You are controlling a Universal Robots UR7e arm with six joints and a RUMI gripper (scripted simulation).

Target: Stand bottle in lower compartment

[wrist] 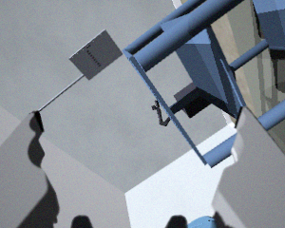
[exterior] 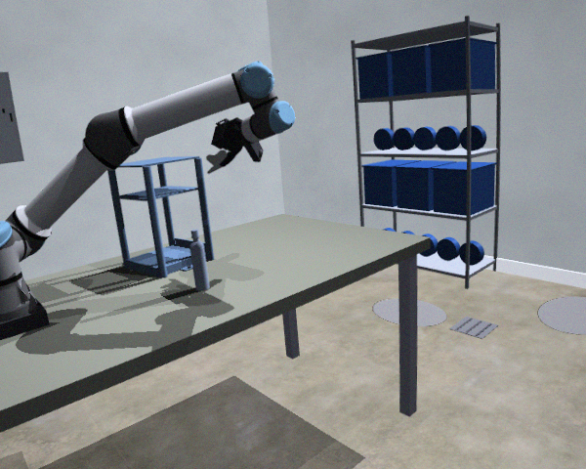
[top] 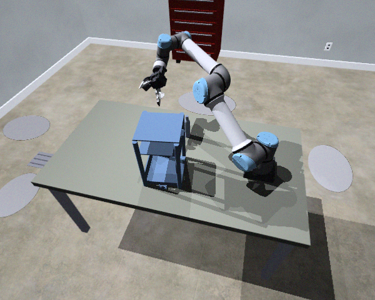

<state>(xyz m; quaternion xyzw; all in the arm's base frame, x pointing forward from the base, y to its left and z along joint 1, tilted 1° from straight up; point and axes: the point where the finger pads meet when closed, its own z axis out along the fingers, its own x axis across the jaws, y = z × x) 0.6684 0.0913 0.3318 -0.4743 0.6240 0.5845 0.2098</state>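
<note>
The grey-blue bottle [top: 187,127] [exterior: 199,265] stands upright on the table, cap up, outside the shelving unit and close beside it. The blue shelving unit [top: 160,127] [exterior: 154,222] [wrist: 190,28] stands upright on the table. Its lower compartment's floor [top: 158,169] shows no bottle on it. My gripper [top: 149,95] [exterior: 219,159] [wrist: 138,110] is wide open and empty, in the air above the height of the unit's top and clear of the bottle. In the wrist view the unit shows between and beyond the fingers; the bottle cannot be made out there.
The table [top: 84,145] [exterior: 303,252] carries the unit and the arm's base [top: 262,172] [exterior: 11,315]. The arm's links [top: 228,124] [exterior: 182,103] rise over the table beside the unit. A red cabinet [top: 195,17] and a large storage rack [exterior: 468,115] stand off the table.
</note>
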